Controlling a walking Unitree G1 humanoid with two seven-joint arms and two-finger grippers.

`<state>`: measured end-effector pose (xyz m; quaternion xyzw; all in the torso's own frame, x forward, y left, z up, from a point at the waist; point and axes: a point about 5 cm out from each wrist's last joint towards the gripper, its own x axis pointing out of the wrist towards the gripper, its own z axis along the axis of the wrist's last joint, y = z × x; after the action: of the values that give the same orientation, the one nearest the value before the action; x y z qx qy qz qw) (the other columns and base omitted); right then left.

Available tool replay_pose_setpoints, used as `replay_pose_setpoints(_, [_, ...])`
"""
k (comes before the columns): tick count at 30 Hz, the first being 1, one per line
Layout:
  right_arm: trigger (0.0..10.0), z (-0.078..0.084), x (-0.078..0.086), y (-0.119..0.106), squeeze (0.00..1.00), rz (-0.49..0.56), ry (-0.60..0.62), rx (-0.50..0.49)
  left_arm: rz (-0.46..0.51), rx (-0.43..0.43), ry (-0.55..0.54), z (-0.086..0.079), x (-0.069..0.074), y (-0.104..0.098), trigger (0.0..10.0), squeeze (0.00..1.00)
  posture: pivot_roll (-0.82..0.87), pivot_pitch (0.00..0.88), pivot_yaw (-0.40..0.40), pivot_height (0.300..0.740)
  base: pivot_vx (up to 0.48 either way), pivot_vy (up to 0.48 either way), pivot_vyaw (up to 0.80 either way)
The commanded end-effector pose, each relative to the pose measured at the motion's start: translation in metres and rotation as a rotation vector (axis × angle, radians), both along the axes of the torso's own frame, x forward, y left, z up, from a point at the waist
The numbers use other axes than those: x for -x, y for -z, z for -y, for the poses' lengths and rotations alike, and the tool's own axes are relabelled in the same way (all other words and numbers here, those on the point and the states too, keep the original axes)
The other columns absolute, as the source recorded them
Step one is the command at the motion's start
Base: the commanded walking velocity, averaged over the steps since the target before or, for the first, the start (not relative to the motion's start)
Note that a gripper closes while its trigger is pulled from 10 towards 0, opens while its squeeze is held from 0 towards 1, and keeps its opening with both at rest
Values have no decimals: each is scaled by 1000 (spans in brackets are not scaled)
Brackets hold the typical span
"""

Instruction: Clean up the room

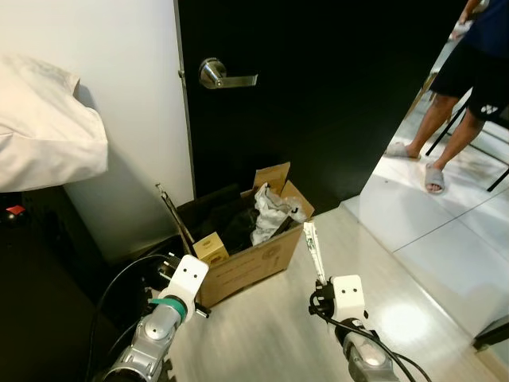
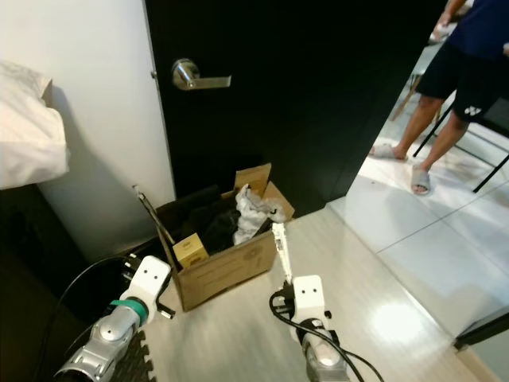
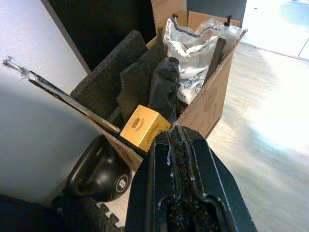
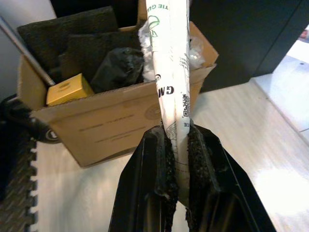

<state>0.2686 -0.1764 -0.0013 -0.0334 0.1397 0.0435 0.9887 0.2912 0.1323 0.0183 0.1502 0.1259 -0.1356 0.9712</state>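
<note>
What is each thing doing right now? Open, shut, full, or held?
Cardboard box: open, stuffed with junk.
White wrapper: held upright, near the box.
Right gripper: shut on the wrapper.
Left gripper: shut, holding nothing.
Black door: open.
Yellow carton: closed, in the box.

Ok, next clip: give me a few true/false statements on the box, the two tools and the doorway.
1. The right tool is shut on a white wrapper. True.
2. The left tool holds the yellow carton. False: it grips nothing; the carton sits in the box.
3. A kettlebell stands outside the box, by the wall. True.
4. The box is empty. False: it holds dark foam pieces, a black bag, a crumpled white bag and the carton.
5. A person stands in the doorway at right. True.
</note>
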Motion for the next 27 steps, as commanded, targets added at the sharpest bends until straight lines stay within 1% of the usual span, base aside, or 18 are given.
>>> replay_pose_setpoints(1, [10000, 1, 3, 4, 0, -21, 5, 1, -19, -13, 14, 1, 4, 5, 10000, 0, -47, 15, 17, 726, 461, 0, 0])
replay_pose_setpoints(12, [10000, 2, 4, 4, 0, -20, 10, 2, -19, -11, 19, 2, 3, 5, 10000, 0, -53, 13, 21, 726, 428, 0, 0])
replay_pose_setpoints(21, [10000, 3, 4, 4, 0, -19, 15, 1, -18, -10, 16, 1, 2, 4, 10000, 0, -53, 14, 24, 726, 375, 0, 0])
replay_pose_setpoints(27, [10000, 3, 4, 5, 0, -20, 19, 0, -24, 4, 9, 0, 2, 5, 10000, 0, -55, 16, 24, 726, 0, 0, 0])
